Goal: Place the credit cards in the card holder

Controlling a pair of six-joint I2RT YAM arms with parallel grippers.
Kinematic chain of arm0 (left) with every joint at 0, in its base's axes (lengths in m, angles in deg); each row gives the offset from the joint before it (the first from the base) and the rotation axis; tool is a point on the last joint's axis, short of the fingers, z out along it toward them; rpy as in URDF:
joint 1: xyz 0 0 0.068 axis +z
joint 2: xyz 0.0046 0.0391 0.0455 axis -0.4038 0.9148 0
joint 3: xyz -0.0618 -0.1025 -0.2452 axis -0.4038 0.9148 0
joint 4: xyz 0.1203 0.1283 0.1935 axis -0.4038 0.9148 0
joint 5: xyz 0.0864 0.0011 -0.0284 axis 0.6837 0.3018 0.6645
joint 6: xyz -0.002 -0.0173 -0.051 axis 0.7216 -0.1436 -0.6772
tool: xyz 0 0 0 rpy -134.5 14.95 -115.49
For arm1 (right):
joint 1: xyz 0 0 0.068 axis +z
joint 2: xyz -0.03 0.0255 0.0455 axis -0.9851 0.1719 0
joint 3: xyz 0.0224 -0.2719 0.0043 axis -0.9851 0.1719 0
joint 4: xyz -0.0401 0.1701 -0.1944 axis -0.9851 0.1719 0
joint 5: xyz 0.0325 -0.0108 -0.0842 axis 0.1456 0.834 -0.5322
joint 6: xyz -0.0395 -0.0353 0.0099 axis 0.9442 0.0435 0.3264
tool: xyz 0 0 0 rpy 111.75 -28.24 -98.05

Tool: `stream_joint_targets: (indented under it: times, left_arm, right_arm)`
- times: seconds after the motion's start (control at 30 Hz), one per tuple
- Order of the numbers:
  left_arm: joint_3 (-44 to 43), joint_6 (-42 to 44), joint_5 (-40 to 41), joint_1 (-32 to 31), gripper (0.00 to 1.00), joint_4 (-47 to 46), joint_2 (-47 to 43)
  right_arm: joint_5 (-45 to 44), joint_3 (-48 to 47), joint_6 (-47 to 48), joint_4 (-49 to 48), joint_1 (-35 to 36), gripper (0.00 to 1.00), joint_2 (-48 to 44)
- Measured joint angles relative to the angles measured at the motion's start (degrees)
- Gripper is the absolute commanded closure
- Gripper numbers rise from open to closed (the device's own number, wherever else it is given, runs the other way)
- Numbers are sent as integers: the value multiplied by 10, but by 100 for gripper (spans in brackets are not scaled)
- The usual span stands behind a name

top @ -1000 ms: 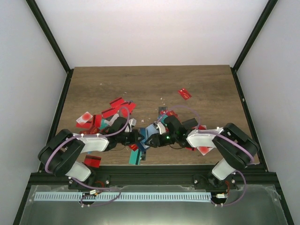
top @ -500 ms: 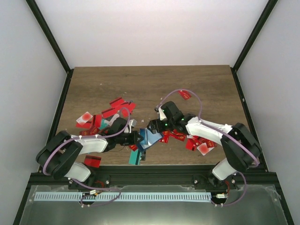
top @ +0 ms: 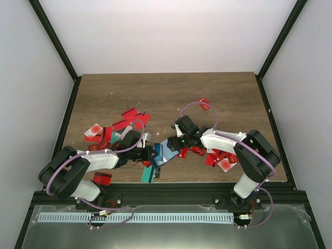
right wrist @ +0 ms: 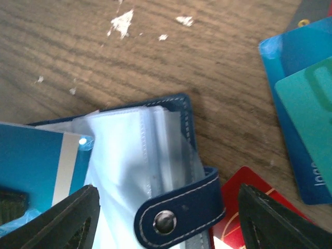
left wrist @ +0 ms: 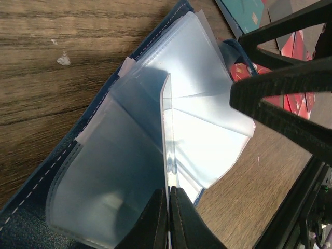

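Jaws: your left gripper (left wrist: 168, 210) is pressed together on a blue card at the card holder (left wrist: 119, 171). Your right gripper (right wrist: 168, 223) stands spread wide above the holder and grips nothing.
Surface: the wooden table (top: 155, 93) carries the holder, which lies open between your two grippers.
Holder: you see a navy cover with clear sleeves fanned out, and its snap strap (right wrist: 179, 215) lies loose across the cover's edge.
Cards: the credit cards (top: 129, 116) are mostly red, scattered to the left of the holder and also to its right.
Teal: a teal card (right wrist: 306, 114) rests on another card near the holder, not touching it.
Blue: the blue card (right wrist: 36, 161) with a pale stripe is held against the sleeves. You cannot tell whether it is tucked in.
Stray: a lone red card (top: 204, 104) lies well apart, beyond the holder.
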Motion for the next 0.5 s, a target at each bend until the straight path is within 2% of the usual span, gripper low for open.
stream_joint_targets:
  times: [0.2, 0.5]
  left_arm:
    - [0, 9, 0, 0, 96, 8, -5]
    - [0, 14, 0, 0, 96, 26, -20]
  right_arm:
    - [-47, 0, -4, -10, 0, 45, 7]
    - [-65, 2, -3, -25, 0, 96, 9]
